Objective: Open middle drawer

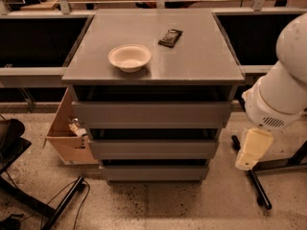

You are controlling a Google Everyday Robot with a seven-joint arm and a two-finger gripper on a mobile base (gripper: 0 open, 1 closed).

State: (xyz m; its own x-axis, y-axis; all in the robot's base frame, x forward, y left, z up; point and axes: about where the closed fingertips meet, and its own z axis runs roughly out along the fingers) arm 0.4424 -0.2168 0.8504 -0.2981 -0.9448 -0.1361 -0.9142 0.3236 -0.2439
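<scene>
The grey cabinet [153, 56] stands in the middle of the camera view with three alike drawer fronts. The middle drawer [153, 149] is the second front, flat and without a handle, and looks pushed in like the ones above and below it. My gripper [252, 150] is the cream part hanging under the white arm [283, 90], to the right of the cabinet. It is level with the middle drawer's right end and apart from it.
A white bowl [129, 57] and a dark packet [171, 37] lie on the cabinet top. An open cardboard box [69, 133] stands at the cabinet's left. Black stand legs [254, 186] lie on the floor at the right, with cables and a dark chair base at the lower left.
</scene>
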